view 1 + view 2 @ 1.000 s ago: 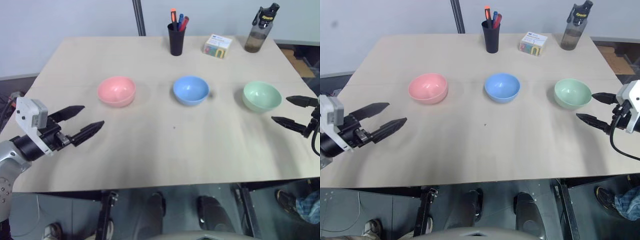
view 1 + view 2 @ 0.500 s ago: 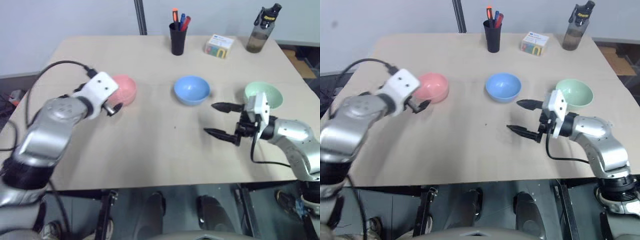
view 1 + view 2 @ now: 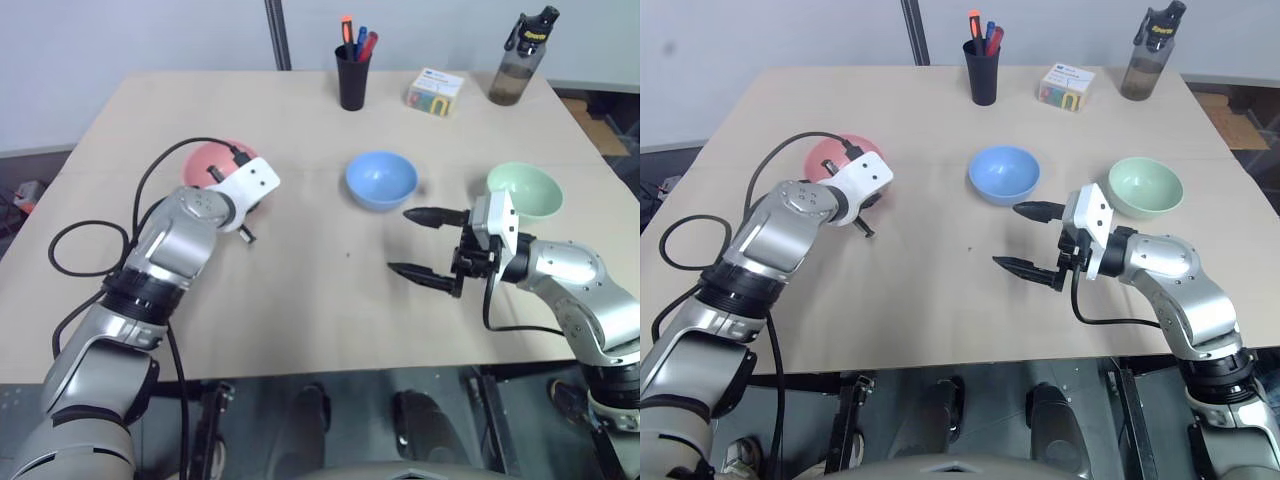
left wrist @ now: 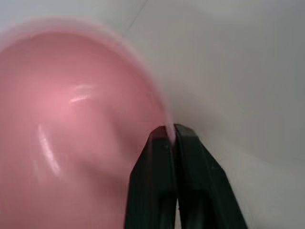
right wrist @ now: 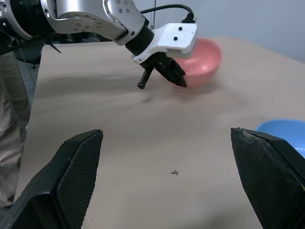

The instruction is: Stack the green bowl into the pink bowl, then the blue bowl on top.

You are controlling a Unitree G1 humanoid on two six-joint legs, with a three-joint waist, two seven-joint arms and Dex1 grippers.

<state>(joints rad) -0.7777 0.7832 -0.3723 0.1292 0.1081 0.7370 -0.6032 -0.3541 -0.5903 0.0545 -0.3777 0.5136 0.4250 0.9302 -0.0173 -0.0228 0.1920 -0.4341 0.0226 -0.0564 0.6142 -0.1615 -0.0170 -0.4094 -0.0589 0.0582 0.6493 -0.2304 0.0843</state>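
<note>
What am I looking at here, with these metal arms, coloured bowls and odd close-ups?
A two-armed robot stands at a table. Two pictures come from cameras in its head, two from cameras on its wrists. The left gripper has its black fingers shut on the rim of the pink bowl. The right gripper hangs open above the tabletop, holding nothing, between the blue bowl and the green bowl. A pen cup, a small box and a bottle stand at the far edge.
</note>
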